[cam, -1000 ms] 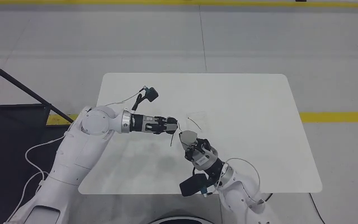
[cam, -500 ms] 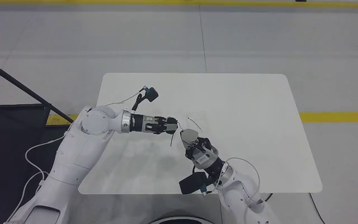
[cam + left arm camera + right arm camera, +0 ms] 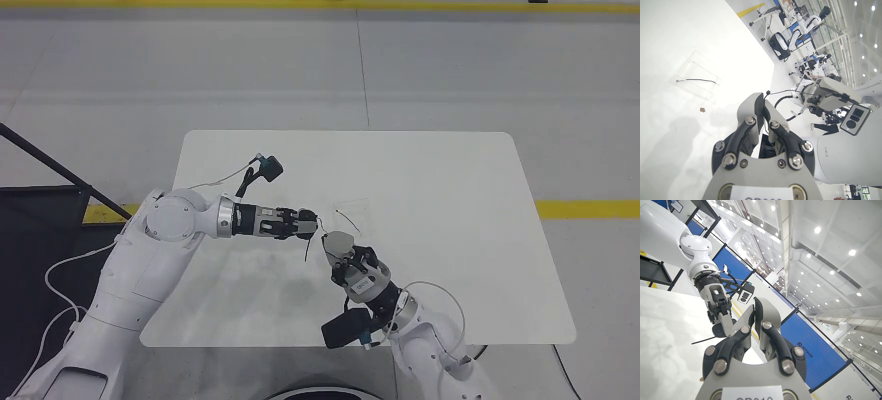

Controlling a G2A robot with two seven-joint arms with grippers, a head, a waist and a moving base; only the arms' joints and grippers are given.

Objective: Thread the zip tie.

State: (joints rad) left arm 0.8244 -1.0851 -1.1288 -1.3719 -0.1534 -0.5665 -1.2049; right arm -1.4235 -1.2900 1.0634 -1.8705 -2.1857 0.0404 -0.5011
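Note:
My left gripper (image 3: 314, 220) (image 3: 763, 98) is shut on a black zip tie (image 3: 768, 92). The tie's square head pokes out past the fingertips and its strap runs back between the pads. The free tail (image 3: 702, 340) (image 3: 311, 248) sticks out behind that gripper over the table. My right gripper (image 3: 335, 243) (image 3: 755, 306) is shut and sits just beside the left one, fingertips close to the tie's head. In the left wrist view a thin black line runs from the head toward the right gripper (image 3: 845, 95); I cannot tell whether it is pinched there.
A second black zip tie (image 3: 698, 80) (image 3: 348, 217) lies in a clear flat tray (image 3: 696, 64) just beyond the grippers. A small brown crumb (image 3: 702, 109) lies near it. The white table (image 3: 450, 200) stretches bare to the right and far side.

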